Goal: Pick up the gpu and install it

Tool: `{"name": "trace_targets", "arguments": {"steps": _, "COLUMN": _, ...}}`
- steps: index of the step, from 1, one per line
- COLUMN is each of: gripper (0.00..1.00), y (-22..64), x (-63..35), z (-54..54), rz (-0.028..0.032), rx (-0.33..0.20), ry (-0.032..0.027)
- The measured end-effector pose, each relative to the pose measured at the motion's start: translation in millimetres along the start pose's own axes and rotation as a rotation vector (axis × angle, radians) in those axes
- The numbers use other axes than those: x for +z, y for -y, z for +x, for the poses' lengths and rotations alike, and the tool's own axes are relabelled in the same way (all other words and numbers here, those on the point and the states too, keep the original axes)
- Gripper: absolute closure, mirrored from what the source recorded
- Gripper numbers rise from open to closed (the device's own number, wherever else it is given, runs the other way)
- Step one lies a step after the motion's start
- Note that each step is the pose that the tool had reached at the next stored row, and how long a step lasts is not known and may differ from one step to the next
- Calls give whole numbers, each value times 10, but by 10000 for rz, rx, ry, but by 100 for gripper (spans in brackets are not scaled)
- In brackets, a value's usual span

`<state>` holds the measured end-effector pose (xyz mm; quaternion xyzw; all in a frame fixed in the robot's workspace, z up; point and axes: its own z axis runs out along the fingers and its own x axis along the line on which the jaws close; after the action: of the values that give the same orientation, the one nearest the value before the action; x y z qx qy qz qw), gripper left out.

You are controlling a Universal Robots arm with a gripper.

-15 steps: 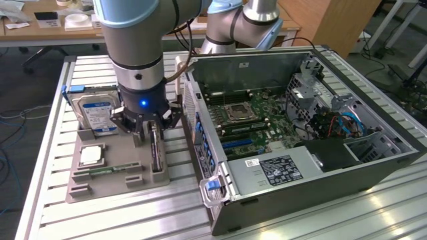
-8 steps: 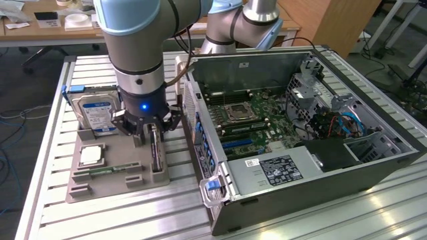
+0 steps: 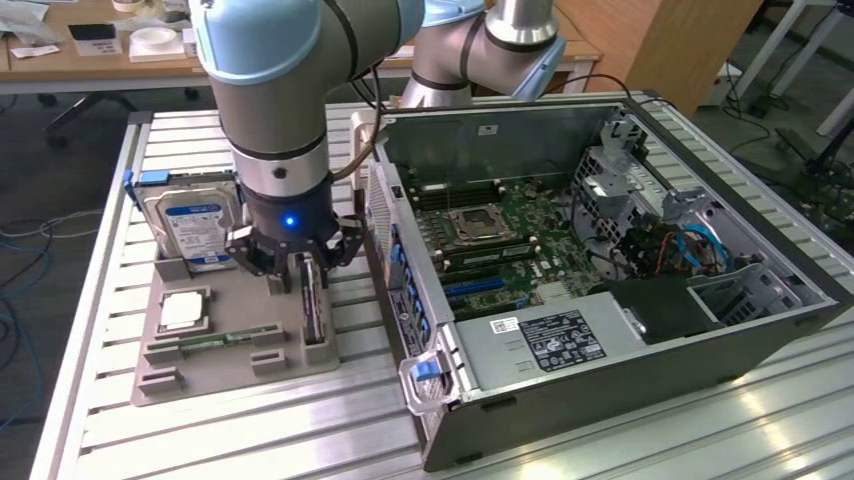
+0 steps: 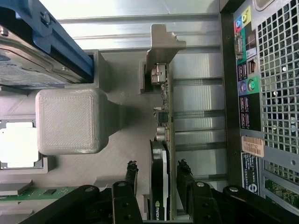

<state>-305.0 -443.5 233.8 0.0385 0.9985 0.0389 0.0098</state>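
Observation:
The gpu [image 3: 315,318] stands on its long edge in a slot of the grey tray [image 3: 200,385], close to the computer case's rear panel. In the wrist view the gpu [image 4: 164,121] shows its green board edge, black cooler and silver end bracket. My gripper [image 3: 302,268] hangs straight over the card and is open. The gripper [image 4: 158,168] straddles the card, one black fingertip [image 4: 132,170] on each side with a small gap to the card. The card still rests in the tray.
The tray also holds a silver hard drive [image 3: 194,225] in a blue frame, a CPU [image 3: 183,310] and a green memory stick [image 3: 220,340]. The open computer case [image 3: 601,260] lies at the exterior view's right, motherboard exposed. A grey tray post [image 4: 70,121] rises beside the card.

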Motion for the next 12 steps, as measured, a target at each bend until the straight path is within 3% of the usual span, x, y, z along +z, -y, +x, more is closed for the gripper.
{"name": "trace_targets", "arguments": {"steps": 12, "gripper": 53, "y": 24, "x": 8, "z": -4, "rz": 19, "rx": 1, "ry": 2}}
